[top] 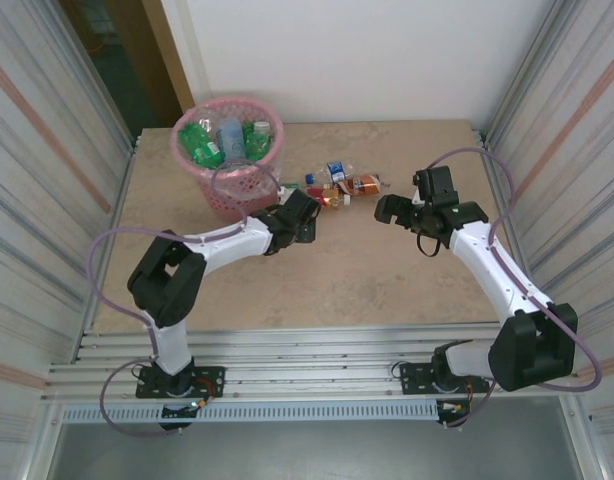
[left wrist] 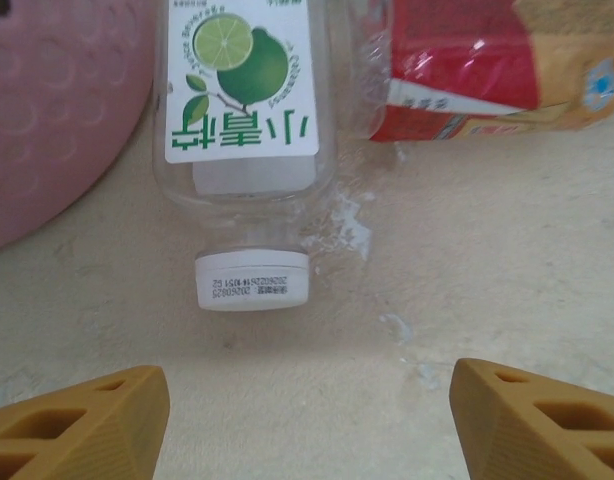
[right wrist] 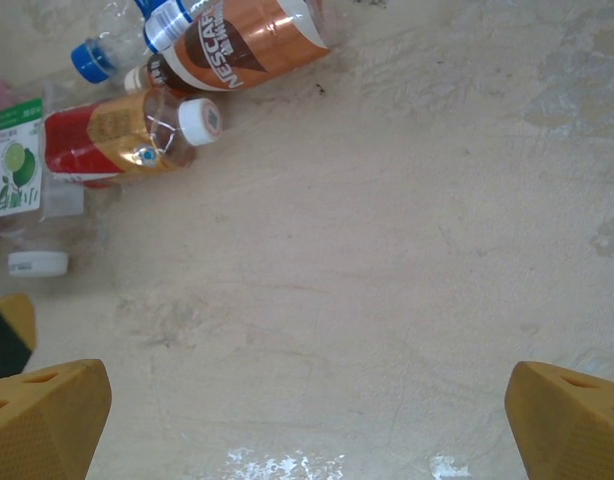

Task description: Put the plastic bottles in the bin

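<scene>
Tan table (top: 337, 290), bare across the middle. The bin (top: 234, 196) is a round pink lattice basket at the far left of the table, with green and clear bottles in it (top: 227, 140); in my left wrist view its pink wall (left wrist: 47, 110) curves in at the left edge. Left gripper (top: 305, 215) sits just right of the bin, fingers spread wide (left wrist: 307, 425) with nothing between them. Right gripper (top: 392, 207) hangs over bare table to the right of the loose bottles (top: 339, 186), also spread wide and empty (right wrist: 307, 425). Lime bottle (left wrist: 242, 110): clear, white label with a green lime, long axis straight up the left wrist view, white cap (left wrist: 252, 280) pointing back at my left fingers, just ahead of them and nearer the left one, just beside the bin. The red-label bottle (left wrist: 467, 60) lies across, right of it, orange-brown, white cap pointing right in the right wrist view (right wrist: 117, 140). Brown Nescafe bottle (right wrist: 247, 45) lies slanted beyond it, a blue-capped clear bottle (right wrist: 97, 55) alongside; all are well ahead and left of the right gripper.
</scene>
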Robot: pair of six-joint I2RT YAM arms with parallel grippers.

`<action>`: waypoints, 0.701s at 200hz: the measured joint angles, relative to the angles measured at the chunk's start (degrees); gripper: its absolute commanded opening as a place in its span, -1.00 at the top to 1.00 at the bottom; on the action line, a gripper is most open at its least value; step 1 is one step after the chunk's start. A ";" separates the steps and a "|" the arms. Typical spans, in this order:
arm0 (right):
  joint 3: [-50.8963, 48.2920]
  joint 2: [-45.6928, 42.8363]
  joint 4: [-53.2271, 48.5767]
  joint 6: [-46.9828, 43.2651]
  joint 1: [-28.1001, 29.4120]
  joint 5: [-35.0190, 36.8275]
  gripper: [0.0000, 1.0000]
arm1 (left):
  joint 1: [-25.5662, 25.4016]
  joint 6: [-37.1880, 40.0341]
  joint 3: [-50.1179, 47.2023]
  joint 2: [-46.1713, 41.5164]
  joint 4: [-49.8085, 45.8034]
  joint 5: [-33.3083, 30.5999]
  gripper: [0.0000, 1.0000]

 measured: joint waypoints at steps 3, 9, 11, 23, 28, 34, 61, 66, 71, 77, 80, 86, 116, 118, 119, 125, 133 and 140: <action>-0.02 -0.02 0.00 0.00 -0.07 -0.02 -0.99 | 0.13 0.15 0.02 0.35 0.11 0.02 -0.45; -0.04 -0.11 0.00 0.02 -0.15 0.00 -0.99 | 0.57 0.50 0.20 1.14 0.37 0.13 -0.44; -0.07 -0.13 0.00 0.02 -0.17 0.04 -0.99 | 0.72 0.66 0.26 1.42 0.46 0.17 -0.43; -0.13 -0.24 0.02 0.48 -0.31 0.42 -0.99 | 1.53 1.29 0.74 2.71 0.74 0.20 -0.42; -0.15 -0.24 0.02 0.63 -0.37 0.59 -0.99 | 1.79 1.62 1.01 3.26 0.83 0.26 -0.41; -0.20 -0.24 0.00 0.83 -0.48 0.83 -0.99 | 2.12 1.86 1.33 3.74 0.98 0.42 -0.40; -0.24 -0.24 0.00 1.05 -0.70 1.20 -0.98 | 3.26 3.02 3.65 5.92 1.66 1.16 -0.37; -0.24 -0.22 0.00 1.07 -0.72 1.20 -0.99 | 3.32 3.15 4.07 6.27 1.81 1.29 -0.37; -0.24 -0.22 0.00 1.11 -0.72 1.20 -0.99 | 3.41 3.23 4.50 6.62 1.81 1.38 -0.36; -0.24 -0.22 0.00 1.22 -0.72 1.20 -0.99 | 3.50 3.52 4.90 6.97 1.84 1.53 -0.34; -0.24 -0.22 0.00 1.25 -0.72 1.20 -0.99 | 3.58 3.63 5.16 7.21 1.81 1.64 -0.34; -0.24 -0.22 0.00 1.27 -0.72 1.20 -0.99 | 3.69 3.74 5.60 7.54 1.79 1.73 -0.33; -0.24 -0.22 0.02 1.42 -0.72 1.20 -0.98 | 3.96 4.15 8.41 9.90 1.44 1.62 -0.26; -0.24 -0.22 0.02 1.42 -0.72 1.20 -0.98 | 3.96 4.17 8.50 9.99 1.44 1.62 -0.26; -0.24 -0.22 0.02 1.44 -0.72 1.20 -0.98 | 3.96 4.20 8.61 10.08 1.44 1.57 -0.26; -0.28 -0.22 0.04 1.44 -0.72 1.20 -0.98 | 3.96 4.26 9.03 10.49 1.29 1.46 -0.24; -0.31 -0.22 0.04 1.44 -0.72 1.20 -0.98 | 3.96 4.20 9.62 11.06 0.87 1.27 -0.17; -0.31 -0.22 0.04 1.44 -0.74 1.22 -0.98 | 3.93 4.42 10.01 11.41 0.31 0.96 -0.16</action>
